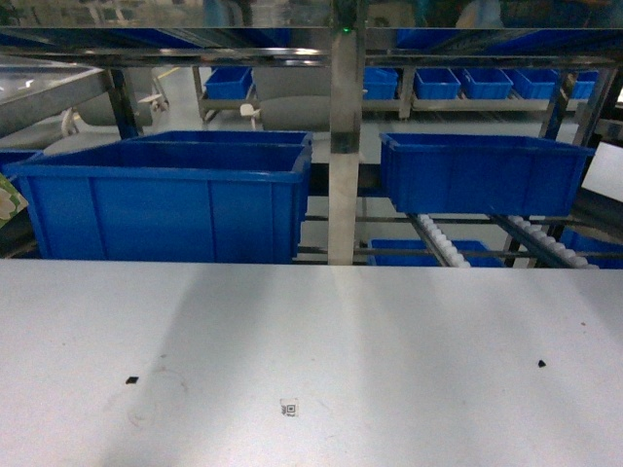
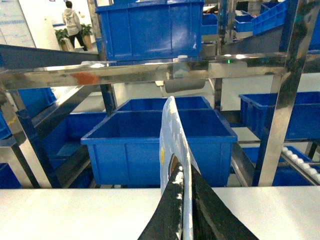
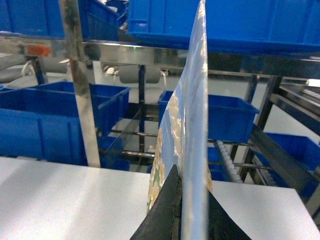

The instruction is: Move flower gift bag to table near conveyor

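Observation:
In the left wrist view my left gripper (image 2: 184, 174) is shut on the thin edge of a pale blue flower gift bag (image 2: 170, 127), which stands upright above the white table (image 2: 75, 210). In the right wrist view my right gripper (image 3: 192, 180) is shut on the edge of a flower gift bag (image 3: 192, 100) with a yellow-green floral print, also above the table (image 3: 60, 200). I cannot tell whether both hold one bag. The head view shows neither gripper, only a floral scrap (image 1: 8, 199) at the left edge. The conveyor (image 1: 443, 243) with white rollers stands behind the table (image 1: 389, 331).
Large blue bins (image 1: 165, 199) (image 1: 482, 175) sit on the steel racking just past the table's far edge, split by a steel post (image 1: 346, 146). A small QR mark (image 1: 289, 408) and black specks (image 1: 541, 364) lie on the tabletop. A person (image 2: 72, 22) stands far behind.

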`<state>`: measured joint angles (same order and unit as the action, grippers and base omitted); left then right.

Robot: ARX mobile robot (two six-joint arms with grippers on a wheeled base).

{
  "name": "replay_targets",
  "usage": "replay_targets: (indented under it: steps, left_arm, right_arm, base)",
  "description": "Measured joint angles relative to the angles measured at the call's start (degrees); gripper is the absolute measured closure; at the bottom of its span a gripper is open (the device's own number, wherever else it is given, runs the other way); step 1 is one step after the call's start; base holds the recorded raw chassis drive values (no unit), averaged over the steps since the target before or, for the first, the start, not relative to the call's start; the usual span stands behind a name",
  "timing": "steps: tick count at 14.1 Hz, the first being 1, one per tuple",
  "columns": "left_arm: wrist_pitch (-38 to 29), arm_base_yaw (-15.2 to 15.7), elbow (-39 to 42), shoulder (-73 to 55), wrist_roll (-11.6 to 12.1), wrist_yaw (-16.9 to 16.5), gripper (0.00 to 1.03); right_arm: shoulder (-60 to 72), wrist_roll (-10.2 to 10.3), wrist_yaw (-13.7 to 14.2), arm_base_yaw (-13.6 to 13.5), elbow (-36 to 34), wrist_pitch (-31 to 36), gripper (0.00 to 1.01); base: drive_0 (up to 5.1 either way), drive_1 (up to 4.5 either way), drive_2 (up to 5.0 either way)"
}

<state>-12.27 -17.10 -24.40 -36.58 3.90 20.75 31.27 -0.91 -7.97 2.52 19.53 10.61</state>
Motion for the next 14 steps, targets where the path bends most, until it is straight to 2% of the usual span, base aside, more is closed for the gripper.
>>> replay_targets:
  steps: [2,4,7,11,14]
  left_arm:
    - [0.0,0.0,0.0,0.0,0.0,0.0,1.01]
    - [0.0,0.0,0.0,0.0,0.0,0.0,1.01]
    - [0.0,0.0,0.0,0.0,0.0,0.0,1.01]
    - [0.0,0.0,0.0,0.0,0.0,0.0,1.01]
    - [0.0,0.0,0.0,0.0,0.0,0.0,1.01]
  right_arm:
    - [10.3,0.6,-1.5,-1.5,-0.8,9.2,0.99]
    - [20.6,1.0,-2.9,-1.8,-1.0,19.6,0.99]
    - [41.5,2.0,-6.5,-0.1,1.2,33.1,0.99]
    - [61.2,3.6,-6.9,-0.4,9.3,39.1,0.99]
    - [70.8,5.0,-4.7,-1.0,13.1,41.0,0.99]
  base:
    - [0.0,0.0,0.0]
    - [0.0,0.0,0.0]
    - [0.0,0.0,0.0]
    - [0.0,0.0,0.0]
    - [0.0,0.0,0.0]
